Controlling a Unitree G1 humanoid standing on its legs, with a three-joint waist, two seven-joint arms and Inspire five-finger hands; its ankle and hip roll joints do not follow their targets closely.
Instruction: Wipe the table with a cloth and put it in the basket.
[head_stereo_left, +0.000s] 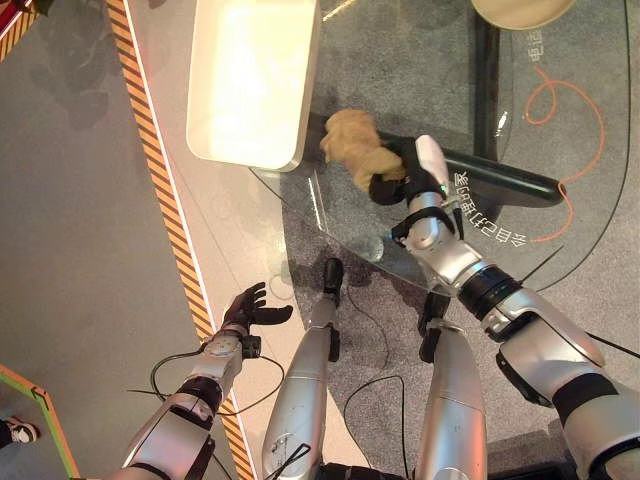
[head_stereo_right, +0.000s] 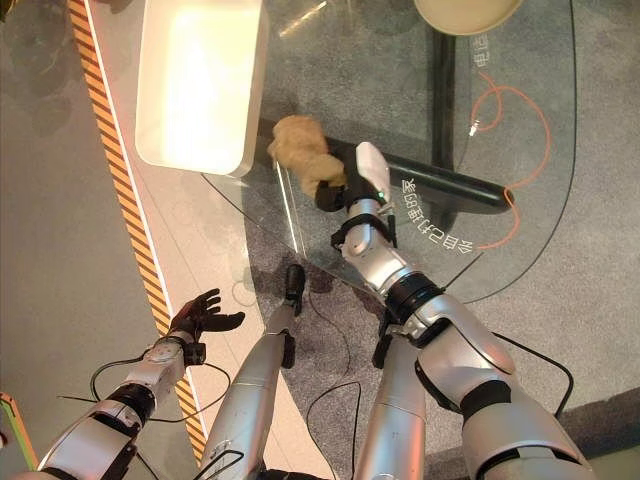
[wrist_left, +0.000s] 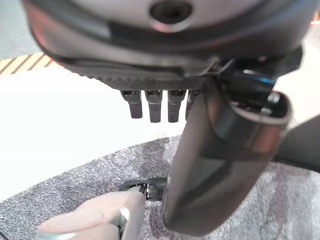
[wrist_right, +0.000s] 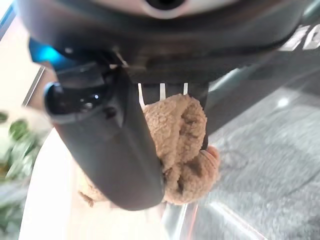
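Observation:
A fuzzy tan cloth is bunched up on the glass table, close to the table's left edge. My right hand is shut on it, with fingers and thumb curled round the near end; the right wrist view shows the cloth squeezed between thumb and fingers. A shallow cream basket stands just left of the cloth, overlapping the table's edge. My left hand hangs low at the lower left over the floor, fingers spread and open, holding nothing.
A round cream object sits at the table's far edge. An orange cable curls under the glass on the right. A striped orange and black tape line runs along the floor on the left.

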